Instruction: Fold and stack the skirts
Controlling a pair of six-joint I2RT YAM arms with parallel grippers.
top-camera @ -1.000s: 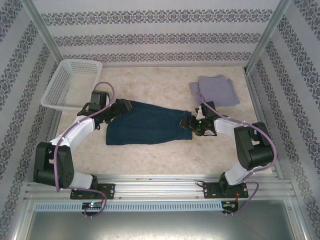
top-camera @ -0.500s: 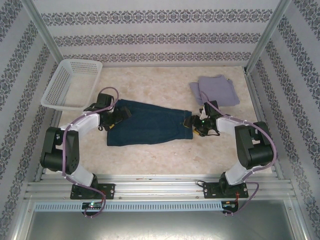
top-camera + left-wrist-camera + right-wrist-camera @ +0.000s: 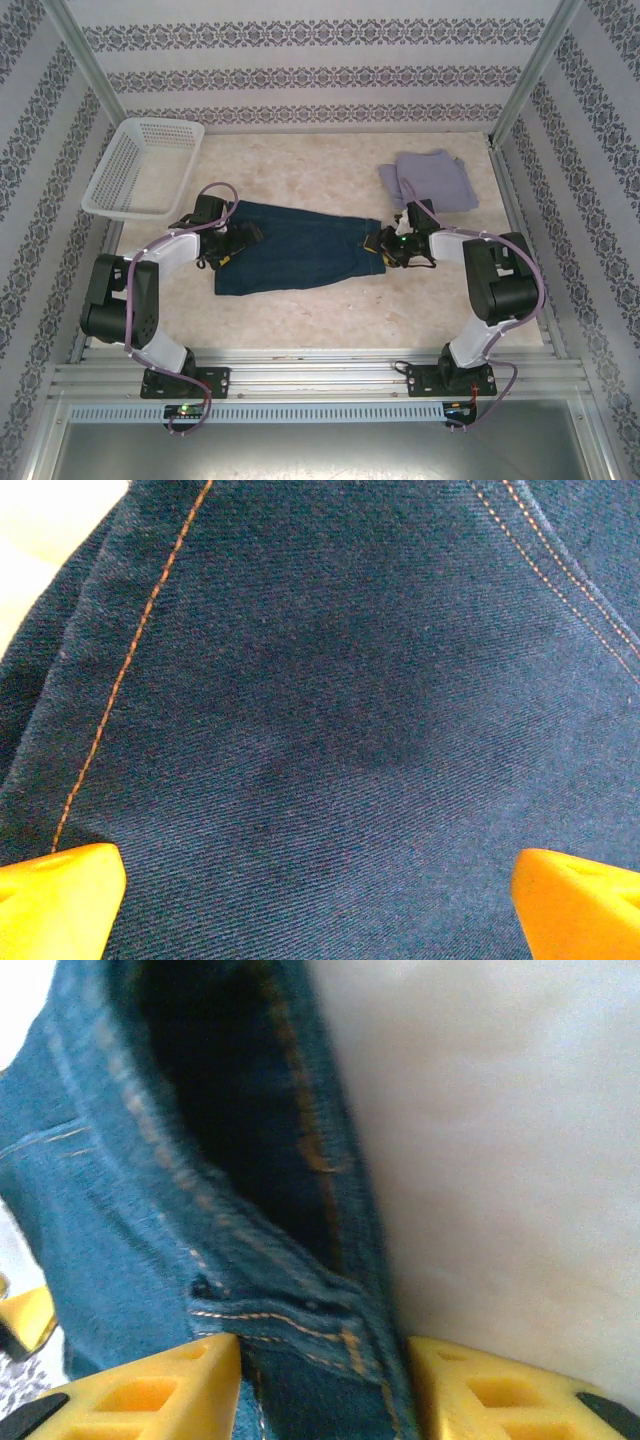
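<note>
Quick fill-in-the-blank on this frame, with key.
1. The grey skirt lies folded at the far ___ of the table.
2. The left gripper, over the denim skirt, has its jaws ___.
3. The denim skirt's waistband sits between the right gripper's ___.
4. The basket is ___ in colour.
Missing: right; open; fingers; white.

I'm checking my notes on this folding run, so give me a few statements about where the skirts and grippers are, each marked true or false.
1. The denim skirt lies between the left gripper and the right gripper. True.
2. The grey-lavender skirt sits in the basket. False: it lies on the table, far right.
3. The left gripper's jaws stand wide open over the denim. True.
4. The right gripper hovers over the grey-lavender skirt. False: it is at the denim skirt's right end, with the cloth's edge between its fingers.
</note>
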